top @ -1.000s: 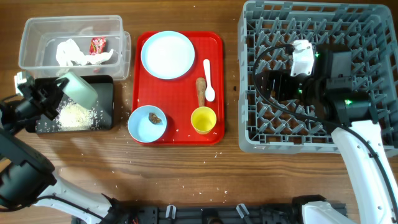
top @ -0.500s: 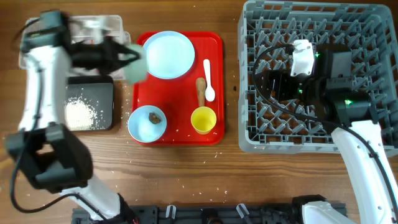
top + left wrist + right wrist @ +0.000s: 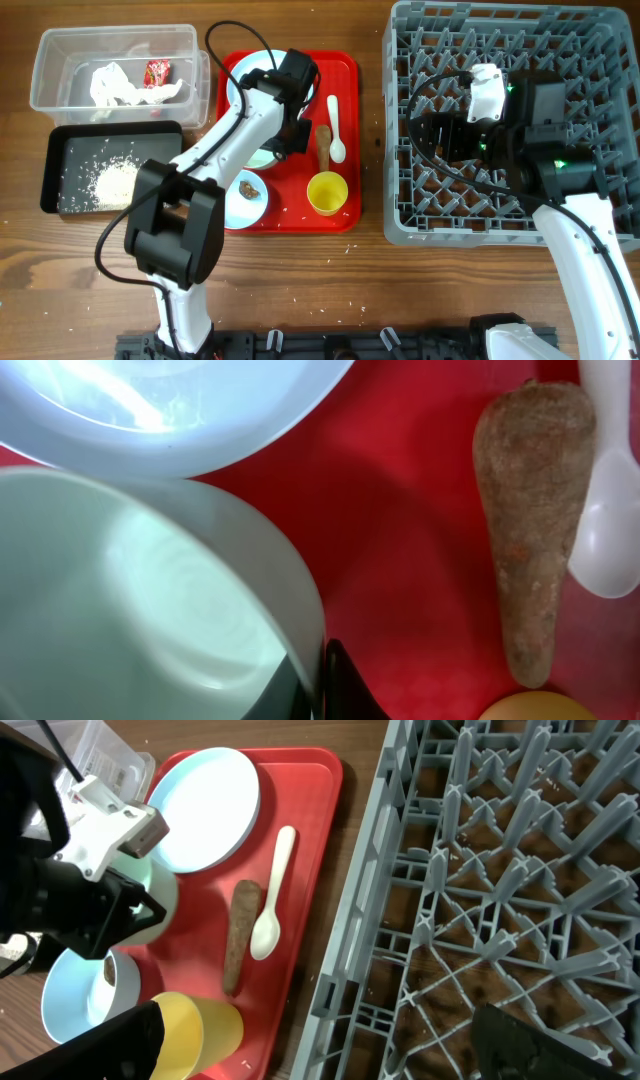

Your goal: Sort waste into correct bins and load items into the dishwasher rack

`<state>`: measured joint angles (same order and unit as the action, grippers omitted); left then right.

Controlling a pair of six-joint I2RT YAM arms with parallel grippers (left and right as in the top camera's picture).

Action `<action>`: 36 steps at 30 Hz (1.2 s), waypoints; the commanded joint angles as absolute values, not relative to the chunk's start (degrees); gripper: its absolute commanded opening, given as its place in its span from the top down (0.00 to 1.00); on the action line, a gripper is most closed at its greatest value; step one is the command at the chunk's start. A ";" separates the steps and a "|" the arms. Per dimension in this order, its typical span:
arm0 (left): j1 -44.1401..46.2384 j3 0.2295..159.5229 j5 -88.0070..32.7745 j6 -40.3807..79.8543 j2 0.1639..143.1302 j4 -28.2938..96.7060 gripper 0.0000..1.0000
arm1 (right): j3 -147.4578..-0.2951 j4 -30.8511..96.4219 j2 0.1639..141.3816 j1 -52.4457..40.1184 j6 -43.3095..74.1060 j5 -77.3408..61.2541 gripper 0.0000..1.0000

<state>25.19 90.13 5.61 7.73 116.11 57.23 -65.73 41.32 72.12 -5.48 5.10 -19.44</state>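
Underneath, the wooden table [image 3: 420, 290] seems flecked with pale crumbs [image 3: 211, 152].

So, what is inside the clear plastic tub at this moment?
Inside the clear plastic tub lie crumpled white paper and a red snack wrapper beside it. Whatever is under the paper is covered and cannot be seen.

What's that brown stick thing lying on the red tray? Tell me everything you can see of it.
The brown stick looks like a piece of food with a rough, grainy, speckled surface. It is thick and rounded at one end and tapers toward the other. It lies flat on the red tray, lengthwise beside the white spoon; whether they touch cannot be told. Its narrow end points at the yellow cup.
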 commanded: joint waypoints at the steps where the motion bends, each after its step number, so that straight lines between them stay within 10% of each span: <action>1: 25.67 89.78 6.94 8.19 116.33 56.97 0.89 | -66.89 42.11 72.44 -5.61 4.43 -19.14 0.00; 4: 25.67 89.97 5.43 8.19 116.11 58.15 0.42 | -66.89 43.07 72.44 -5.61 4.45 -18.92 0.00; 11: 25.56 96.01 -0.80 26.30 107.61 68.40 0.29 | -66.89 42.92 72.44 -5.61 4.51 -18.96 0.00; 23: 27.22 73.14 1.58 33.95 107.35 62.76 0.48 | -66.89 43.07 72.44 -5.61 4.64 -18.96 0.00; 29: 27.11 69.56 3.95 33.93 107.24 60.40 0.78 | -66.89 42.41 72.44 -5.61 4.62 -18.96 0.00; 30: 27.11 69.76 3.95 33.93 107.20 60.47 0.96 | -66.89 42.13 72.44 -5.61 4.64 -18.96 0.00; 36: 27.09 72.25 2.83 33.91 102.24 64.73 0.96 | -66.89 42.02 72.44 -5.61 4.60 -18.96 0.00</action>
<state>27.05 70.02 3.55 33.36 106.63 61.93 -65.73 42.35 72.12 -5.48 5.10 -19.42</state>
